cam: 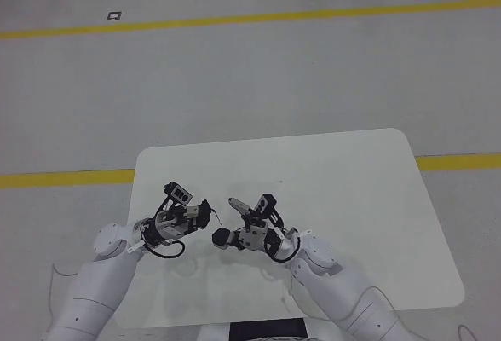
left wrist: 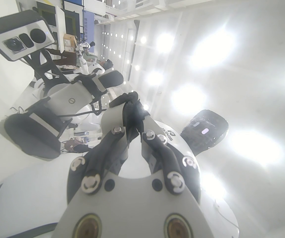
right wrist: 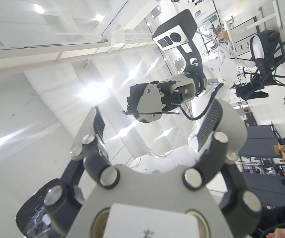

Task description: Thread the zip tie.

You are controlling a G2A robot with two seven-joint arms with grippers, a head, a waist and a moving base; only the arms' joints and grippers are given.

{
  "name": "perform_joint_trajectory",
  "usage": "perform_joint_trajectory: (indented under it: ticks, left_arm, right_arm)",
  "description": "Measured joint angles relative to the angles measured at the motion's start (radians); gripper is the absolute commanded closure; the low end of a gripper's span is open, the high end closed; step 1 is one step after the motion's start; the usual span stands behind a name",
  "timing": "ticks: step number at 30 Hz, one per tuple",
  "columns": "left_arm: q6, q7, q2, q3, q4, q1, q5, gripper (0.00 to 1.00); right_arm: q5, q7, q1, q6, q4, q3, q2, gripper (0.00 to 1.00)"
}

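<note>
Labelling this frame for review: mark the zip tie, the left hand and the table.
zip tie (right wrist: 152, 112), right wrist view, middle of the thin black strap.
left hand (left wrist: 130, 105), left wrist view, between its fingertips, closed on the zip tie.
table (cam: 361, 187), top view, bare white top.

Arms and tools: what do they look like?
White shells on left arm and right arm. Left tool and right tool: grey bodies, black linkages, silver pins, ribbed black pads. Black-bracketed left wrist camera and right wrist camera; black cable on left wrist.
</note>
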Motion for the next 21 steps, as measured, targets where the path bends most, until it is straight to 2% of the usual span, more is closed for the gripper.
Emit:
perform_joint_trajectory:
  ticks: [1,2,21]
  left_arm:
    - [0.000,0.000,0.000,0.000,0.000,0.000,0.000,1.00]
    - [0.000,0.000,0.000,0.000,0.000,0.000,0.000,1.00]
    - [0.000,0.000,0.000,0.000,0.000,0.000,0.000,1.00]
  right_arm:
    - [0.001,-0.003,0.002,-0.002,0.001,-0.001,-0.001,0.40]
    - [0.003,-0.006,0.004,-0.005,0.002,-0.002,-0.002,0.50]
    - [0.009,0.013,-0.013,-0.061,-0.009,0.025,-0.001,0.76]
